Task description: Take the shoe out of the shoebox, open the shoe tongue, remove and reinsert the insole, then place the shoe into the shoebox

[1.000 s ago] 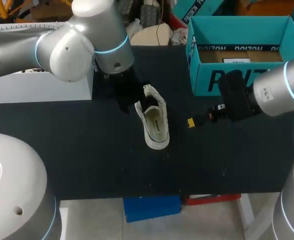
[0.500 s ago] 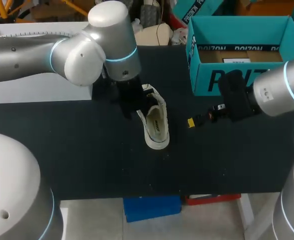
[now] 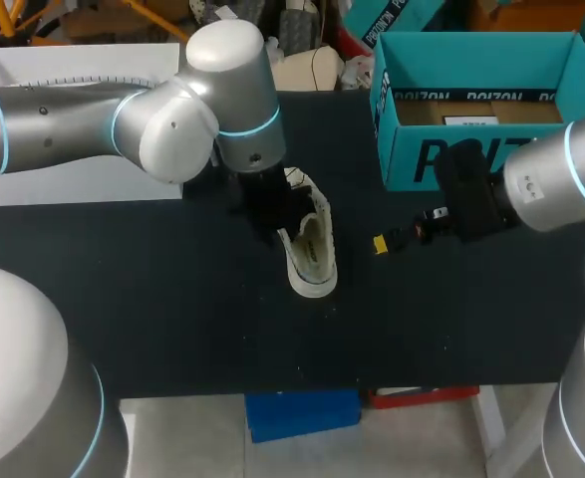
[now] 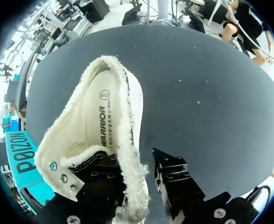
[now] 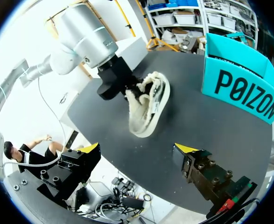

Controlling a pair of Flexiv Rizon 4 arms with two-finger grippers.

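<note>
The white shoe's (image 3: 310,249) side wall sits between the left gripper's (image 4: 137,173) parted fingers (image 4: 174,179), and the right gripper (image 5: 137,150) is wide open near the open teal shoebox (image 3: 471,159).

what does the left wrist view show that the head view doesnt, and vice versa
Only the left wrist view: the metal eyelets of the shoe, and the left gripper open, its fingers astride the shoe's side wall. Only the head view: the right gripper, apart from the shoe, and the whole shoebox. Both: the shoe on the table, out of the box.
</note>
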